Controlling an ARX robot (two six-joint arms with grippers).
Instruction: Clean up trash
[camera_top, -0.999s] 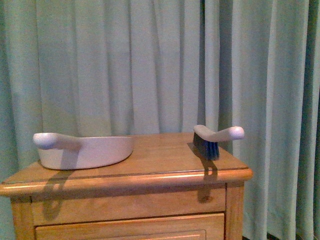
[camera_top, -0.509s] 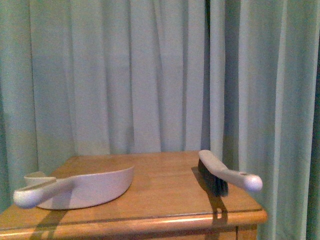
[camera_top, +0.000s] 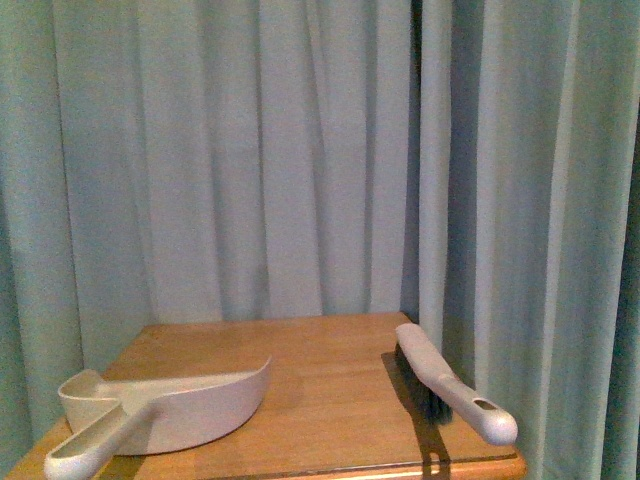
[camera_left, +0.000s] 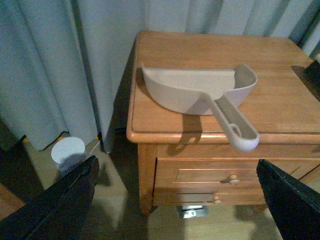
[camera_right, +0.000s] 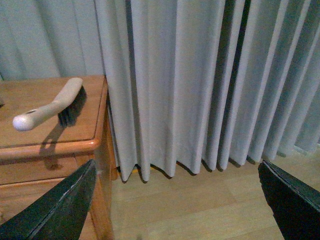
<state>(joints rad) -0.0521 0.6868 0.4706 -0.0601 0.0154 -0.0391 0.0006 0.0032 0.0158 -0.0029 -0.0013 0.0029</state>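
Nearest, the left arm's jaws are released and spread wide, one dark finger (camera_left: 55, 205) showing on each side of the left wrist view, with nothing between them. The right arm's jaws are spread the same way, finger (camera_right: 50, 210) and finger apart, gripping nothing, over the wooden floor (camera_right: 190, 205) beside the cabinet (camera_left: 200, 175). On the floor at the cabinet's left side stands a white round tub (camera_left: 67, 150), close against the curtain. The cabinet's front shows drawers with small knobs (camera_left: 231, 178). On its top surface (camera_top: 330, 380) the pale dustpan (camera_top: 190, 400) sits on the left part, its handle reaching out past the surface's front edge and its open mouth turned toward the back. The brush (camera_top: 440, 380) rests on its dark bristles along the surface's right edge, well apart from the dustpan, its white handle jutting out over the front right corner. Where the trash lies cannot be told: no view shows it on the surface or inside the dustpan. Behind the cabinet hangs a pale green curtain (camera_top: 300, 150) in long folds.
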